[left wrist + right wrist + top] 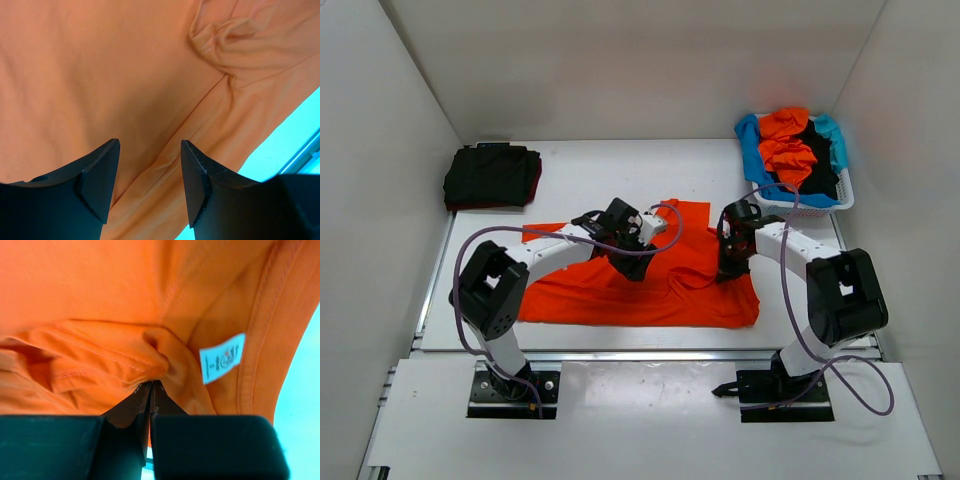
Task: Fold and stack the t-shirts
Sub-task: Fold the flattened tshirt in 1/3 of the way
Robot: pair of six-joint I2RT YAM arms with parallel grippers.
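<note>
Top external, orange t-shirt (620,295) lying left-right, left fingers (100,185) apart, empty, right fingers (131,409) pinching it.

A: Far edge?
B: A bare counter (620,165) strip runs between the folded dark stack (492,177) in the left corner and the white basket (815,207) in the right corner. Shirts (790,150) are heaped above the basket's rim. Side walls (380,180) stand close.
A: Middle?
B: The orange t-shirt (620,295) covers it. The left hand (632,268) is low over the cloth, jaws apart. The right hand (730,270) is pinched on a fold. There's an open gap between them. Cables (470,250) loop off both arms.
</note>
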